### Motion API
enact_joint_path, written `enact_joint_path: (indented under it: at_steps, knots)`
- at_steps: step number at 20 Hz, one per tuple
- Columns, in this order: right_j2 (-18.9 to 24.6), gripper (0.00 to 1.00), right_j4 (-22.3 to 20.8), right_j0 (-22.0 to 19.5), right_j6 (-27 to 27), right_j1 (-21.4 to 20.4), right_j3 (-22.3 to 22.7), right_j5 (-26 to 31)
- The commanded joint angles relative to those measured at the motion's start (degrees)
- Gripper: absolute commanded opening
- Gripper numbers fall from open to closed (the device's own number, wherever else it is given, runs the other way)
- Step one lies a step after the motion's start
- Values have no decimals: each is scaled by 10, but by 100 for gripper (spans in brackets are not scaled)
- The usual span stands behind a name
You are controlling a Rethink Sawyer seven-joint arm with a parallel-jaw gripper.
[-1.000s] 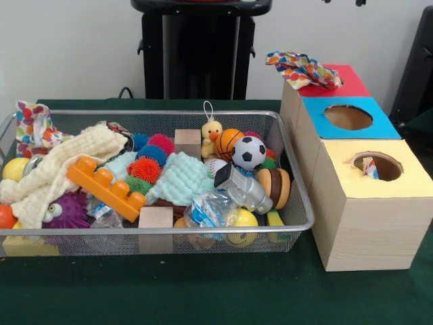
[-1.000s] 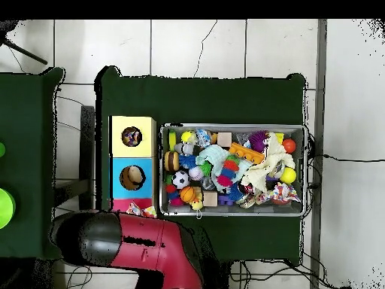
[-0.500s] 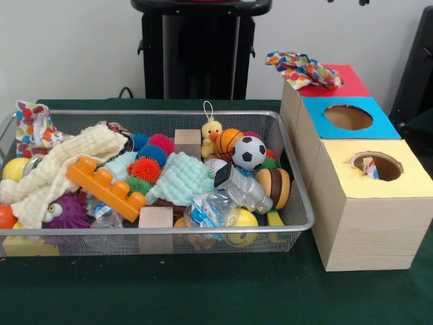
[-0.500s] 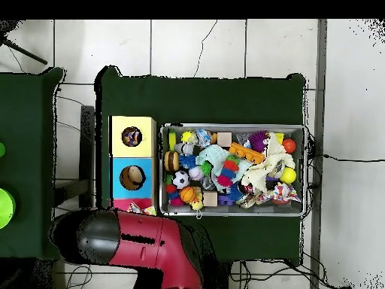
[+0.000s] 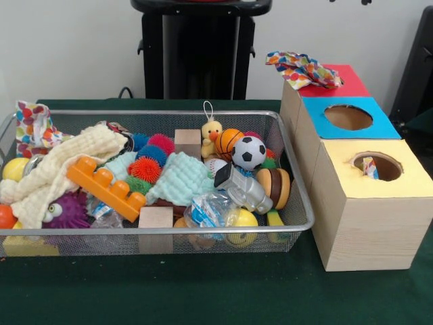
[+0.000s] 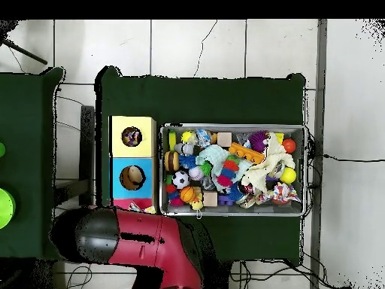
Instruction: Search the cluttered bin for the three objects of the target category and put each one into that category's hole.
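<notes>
Bin (image 5: 298,203): a wire-mesh tray that fills the left and centre of the front view, on the green worktop (image 5: 203,291). We see it crowded with toys. A soccer ball (image 5: 249,152), a basketball (image 5: 229,141) and a plush duck (image 5: 212,135) sit close together at its upper right. An orange brick (image 5: 105,186) lies tilted at centre left, over a cream cloth (image 5: 61,169). One wooden block (image 5: 156,218) stands against the lower rim, and a burger toy (image 5: 274,186) lies near the right wall.

Right of the bin, three boxes stand in a row, touching. The red box (image 5: 345,81) is uppermost, with a spotted cloth (image 5: 302,68) draped over its left part. The blue box (image 5: 379,125) is in the middle and the yellow box (image 5: 413,179) lowest. The blue and yellow tops each show a round hole, and a small item shows inside the yellow one.

In the overhead view the arm (image 6: 143,244) lies at lower left, covering the red box. Of the gripper (image 5: 365,2) only dark tips show at the upper edge of the front view; we cannot tell whether it is wide or narrow.
</notes>
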Motion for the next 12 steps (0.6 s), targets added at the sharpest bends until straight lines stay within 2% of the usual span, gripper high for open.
enact_joint_path:
  at_steps: [1, 5, 6, 12]
  knots:
    - [26, 100, -10, -5, 103, 26, -7, 42]
    - [24, 100, -4, -5, 110, 24, -2, 34]
    - [21, 0, -6, -3, 115, 26, -4, 35]
    - [20, 0, -15, -3, 102, 21, 1, 20]
